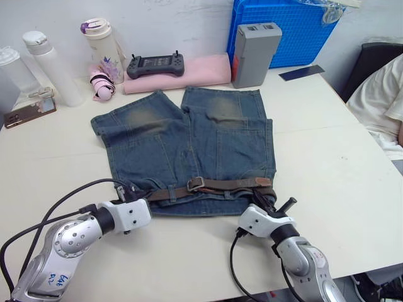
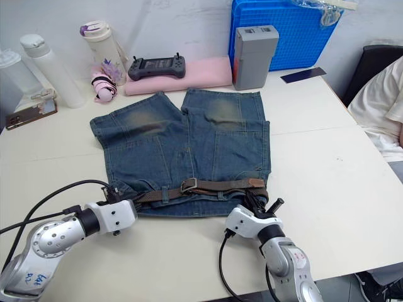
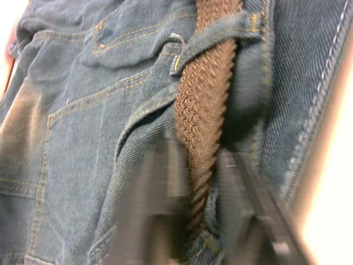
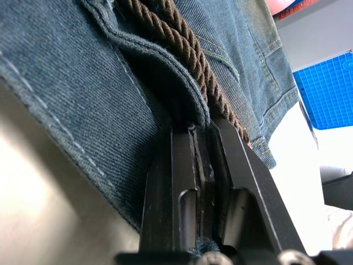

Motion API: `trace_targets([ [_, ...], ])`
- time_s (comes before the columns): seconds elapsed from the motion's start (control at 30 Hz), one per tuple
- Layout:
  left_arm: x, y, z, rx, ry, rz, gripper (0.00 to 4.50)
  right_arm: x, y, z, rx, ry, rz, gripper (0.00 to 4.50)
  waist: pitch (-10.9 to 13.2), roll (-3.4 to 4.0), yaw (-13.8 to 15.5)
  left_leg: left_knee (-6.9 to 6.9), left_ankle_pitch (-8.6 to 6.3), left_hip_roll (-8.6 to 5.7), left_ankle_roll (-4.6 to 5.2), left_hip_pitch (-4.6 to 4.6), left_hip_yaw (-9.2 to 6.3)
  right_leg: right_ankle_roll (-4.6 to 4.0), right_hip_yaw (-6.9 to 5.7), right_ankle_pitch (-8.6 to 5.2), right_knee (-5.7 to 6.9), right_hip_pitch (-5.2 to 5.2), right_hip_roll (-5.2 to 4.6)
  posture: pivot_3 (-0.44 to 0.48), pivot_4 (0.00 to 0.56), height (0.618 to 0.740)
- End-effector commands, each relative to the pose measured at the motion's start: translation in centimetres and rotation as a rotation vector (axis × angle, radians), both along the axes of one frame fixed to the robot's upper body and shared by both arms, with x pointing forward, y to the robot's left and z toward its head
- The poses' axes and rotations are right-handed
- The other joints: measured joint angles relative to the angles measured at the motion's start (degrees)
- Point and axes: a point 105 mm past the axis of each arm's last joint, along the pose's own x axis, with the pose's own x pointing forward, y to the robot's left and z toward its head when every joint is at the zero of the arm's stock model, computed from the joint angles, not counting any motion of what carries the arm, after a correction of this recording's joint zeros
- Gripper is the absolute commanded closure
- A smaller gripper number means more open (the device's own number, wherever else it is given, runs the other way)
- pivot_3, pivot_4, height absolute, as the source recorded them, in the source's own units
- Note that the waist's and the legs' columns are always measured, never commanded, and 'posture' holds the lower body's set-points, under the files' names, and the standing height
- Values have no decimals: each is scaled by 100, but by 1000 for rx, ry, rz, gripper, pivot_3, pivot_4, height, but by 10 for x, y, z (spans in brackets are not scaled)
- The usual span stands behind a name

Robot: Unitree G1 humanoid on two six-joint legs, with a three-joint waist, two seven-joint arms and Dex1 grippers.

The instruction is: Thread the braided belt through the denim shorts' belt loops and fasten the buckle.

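The left gripper [image 3: 201, 221] has its two fingers spread a little, one on each side of the braided belt [image 1: 220, 185], at the left end of the waistband; they are still closing, so it is not pinching it yet. The right gripper [image 4: 201, 143] has its fingers almost together, nipping the waistband cloth at the right end, with the belt just beside the tips. The belt runs along the waist of the denim shorts [image 1: 182, 141], under the belt loops [image 3: 215, 36]. The buckle [image 1: 195, 184] sits near the middle of the waist. The shorts lie flat on the white table [image 1: 327, 157], legs pointing away from the robot. Behind the shorts is a pink rolled cloth [image 1: 201, 70] with a dark game controller [image 1: 155, 64] on it. Next to that stand a grey box [image 1: 254, 53] and a blue crate [image 1: 283, 28]. On the far left are a cream bottle [image 1: 104, 47] and a white bottle [image 1: 53, 68]. A person in white [image 1: 378, 100] sits at the right edge, well apart from the shorts.
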Motion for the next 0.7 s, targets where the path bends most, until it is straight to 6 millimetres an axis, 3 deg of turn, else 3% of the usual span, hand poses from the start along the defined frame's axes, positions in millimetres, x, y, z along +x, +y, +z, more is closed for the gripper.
trace_targets([
  [0.03,7,36,-5,3,-15,187,4482,-4,-2,-11,-2,55,-7,4500,0,1,0,0,0,1,0,1,0,0,0,0,0,0,0,0,150,740],
  [0.1,7,60,-14,-8,-10,309,4482,-5,-6,-11,1,59,-26,4500,-1,0,-1,0,0,2,0,2,0,0,-1,0,1,0,1,0,150,740],
  [0.17,6,70,-19,-25,0,363,4482,-6,-8,-11,2,61,-37,4500,-1,1,-3,0,0,3,0,5,0,0,2,0,3,0,2,0,150,740],
  [0.23,1,97,-26,-110,-7,534,4482,-7,-11,-11,1,64,-53,4500,-2,3,-6,-1,0,6,-1,6,0,0,2,0,2,0,3,0,150,740],
  [0.3,-10,126,-40,-217,13,723,4482,-8,-15,-12,5,72,-77,4500,-2,3,-5,-1,0,5,-1,7,-2,0,4,0,3,0,3,0,150,740],
  [0.37,-22,141,-55,-307,58,840,4482,-9,-17,-12,3,75,-90,4500,-5,7,-7,-1,0,6,-1,10,-2,0,5,0,4,0,3,0,150,740],
  [0.53,-30,130,-67,-364,118,827,4482,-10,-19,-12,-2,77,-101,4500,-38,36,-9,-8,-3,6,-5,33,-1,-1,20,0,5,6,3,0,150,740],
  [0.7,-25,81,-66,-356,156,571,4482,-9,-21,-12,-3,81,-106,4500,-65,49,-1,-68,-11,1,-10,105,-1,-9,55,-6,-8,34,4,0,150,740],
])
